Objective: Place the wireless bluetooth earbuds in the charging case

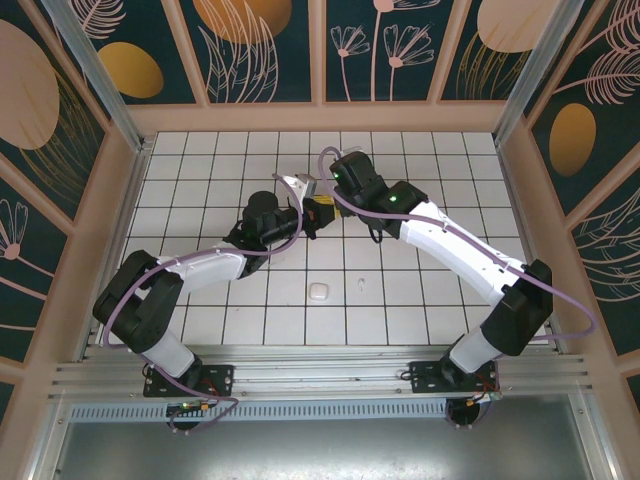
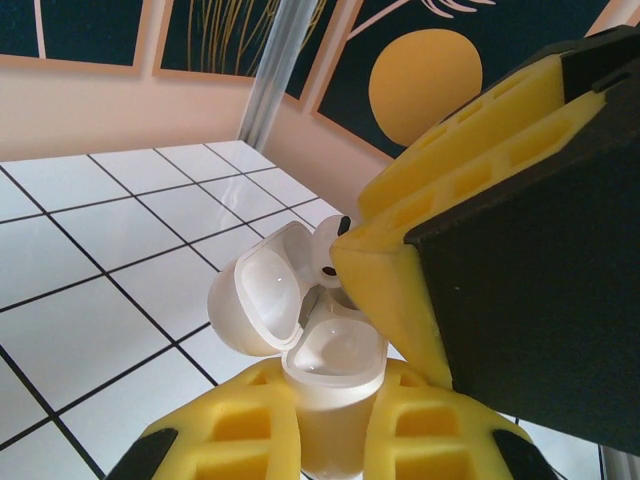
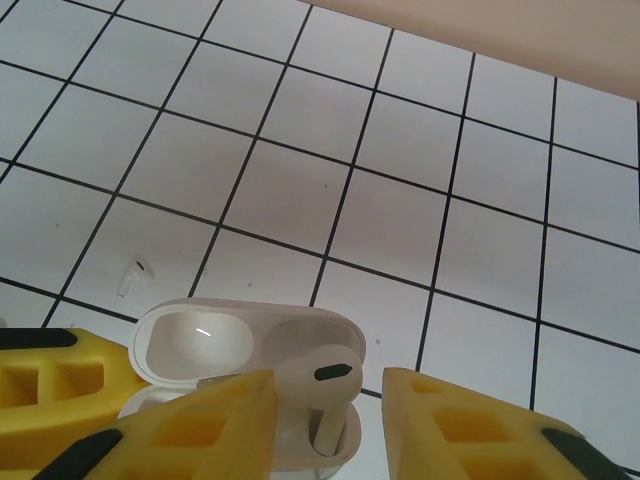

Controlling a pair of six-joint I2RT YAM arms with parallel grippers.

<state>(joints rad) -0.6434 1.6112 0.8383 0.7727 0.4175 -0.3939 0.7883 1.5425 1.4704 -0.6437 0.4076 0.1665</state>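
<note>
My left gripper [image 2: 335, 385] is shut on the body of a white charging case [image 2: 338, 352], held above the tiles with its lid [image 2: 255, 300] swung open. In the top view the case [image 1: 297, 184] sits between the two wrists. One white earbud [image 3: 325, 385] stands stem-down in a slot of the case. My right gripper [image 3: 328, 392] straddles it with the jaws open: the left finger [image 3: 215, 425] lies against the bud, while the right finger [image 3: 470, 430] is apart from it. In the left wrist view that earbud [image 2: 328, 250] is partly hidden by the right gripper's yellow finger.
A second white case [image 1: 319, 292], closed, lies on the tiled floor [image 1: 400, 310] in front of the arms, with a loose earbud [image 1: 358, 287] just right of it. That loose earbud [image 3: 132, 278] shows on a tile in front of the held case. Wooden walls ring the floor.
</note>
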